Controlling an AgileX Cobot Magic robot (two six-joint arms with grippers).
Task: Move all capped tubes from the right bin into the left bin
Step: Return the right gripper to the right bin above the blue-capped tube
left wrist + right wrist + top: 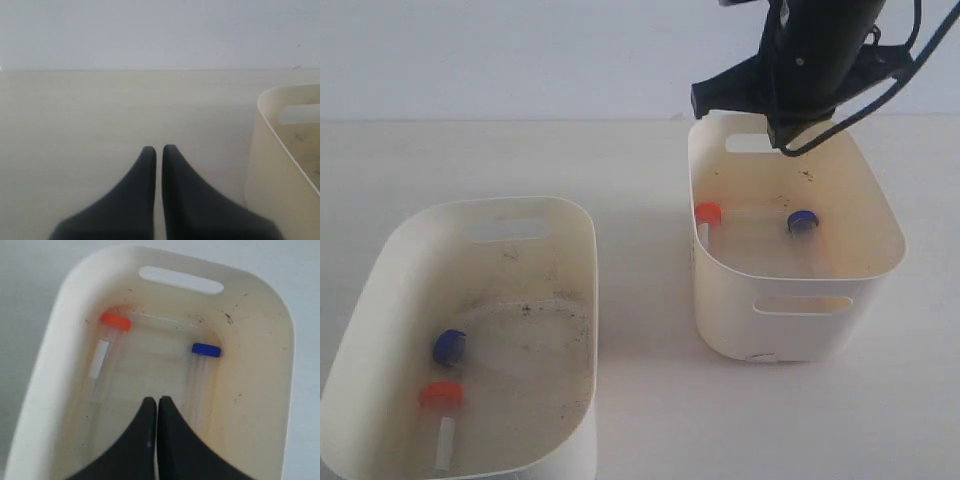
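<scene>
The right bin (pixel 790 320) holds two capped tubes: an orange-capped one (pixel 707 214) by its left wall and a blue-capped one (pixel 802 221) further right. In the right wrist view the orange-capped tube (pixel 107 347) shows a white label, and the blue-capped tube (pixel 202 370) lies beside it. My right gripper (pixel 158 399) hangs shut and empty above the bin floor, between the two tubes, its arm (pixel 800 70) over the far rim. The left bin (pixel 585 260) holds a blue-capped tube (pixel 449 346) and an orange-capped tube (pixel 441 400). My left gripper (pixel 159 147) is shut, empty, over bare table.
A speckled bin's wall and slot handle (pixel 280 150) stand close to the left gripper in the left wrist view. Pale tabletop (pixel 640 170) lies between and behind the bins, ending at a light wall.
</scene>
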